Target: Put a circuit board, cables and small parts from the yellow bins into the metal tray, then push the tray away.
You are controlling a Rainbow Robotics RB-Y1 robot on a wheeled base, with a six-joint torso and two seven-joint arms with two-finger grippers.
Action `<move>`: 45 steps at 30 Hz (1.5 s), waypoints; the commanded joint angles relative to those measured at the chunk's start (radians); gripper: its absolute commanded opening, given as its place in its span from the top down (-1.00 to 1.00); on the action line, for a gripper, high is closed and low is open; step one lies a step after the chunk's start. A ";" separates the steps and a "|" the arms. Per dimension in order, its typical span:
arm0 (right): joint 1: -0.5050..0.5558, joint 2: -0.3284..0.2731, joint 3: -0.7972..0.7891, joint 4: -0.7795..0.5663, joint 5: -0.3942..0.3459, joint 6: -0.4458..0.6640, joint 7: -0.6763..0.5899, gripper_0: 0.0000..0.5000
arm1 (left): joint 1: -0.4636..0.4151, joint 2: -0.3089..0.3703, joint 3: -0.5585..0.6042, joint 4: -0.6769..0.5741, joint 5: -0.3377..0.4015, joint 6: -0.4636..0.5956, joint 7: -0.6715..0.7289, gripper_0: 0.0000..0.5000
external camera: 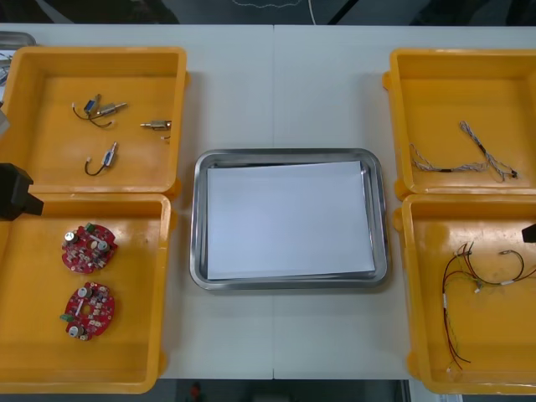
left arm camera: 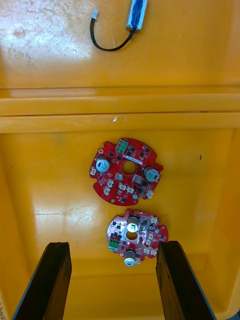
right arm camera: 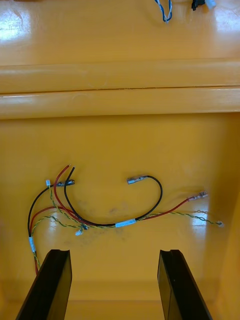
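Left gripper (left arm camera: 112,245) has its fingers wide apart over 2 red circuit boards (left arm camera: 126,171) in the near left yellow bin (external camera: 33,352). Right gripper (right arm camera: 114,252) is spread too, above the cables (right arm camera: 125,223) in the near right yellow bin (right arm camera: 120,150). Metal tray (external camera: 289,157) sits between the bins, white inside.

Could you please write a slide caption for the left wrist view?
Open left tool hovers over two round red circuit boards in a yellow bin.

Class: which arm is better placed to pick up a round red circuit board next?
Probably left: the left gripper, fingers open, hangs over the round red circuit boards; the right gripper hangs over coloured cables.
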 commanded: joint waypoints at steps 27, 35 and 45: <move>0.007 0.002 0.004 -0.028 -0.006 0.002 -0.026 -1.00 | 0.019 0.046 0.029 -0.026 -0.010 0.005 -0.044 -1.00; 0.007 0.002 0.004 -0.028 -0.006 0.002 -0.026 -1.00 | 0.019 0.046 0.029 -0.026 -0.010 0.005 -0.044 -1.00; 0.007 0.002 0.004 -0.028 -0.006 0.002 -0.026 -1.00 | 0.019 0.046 0.029 -0.026 -0.010 0.005 -0.044 -1.00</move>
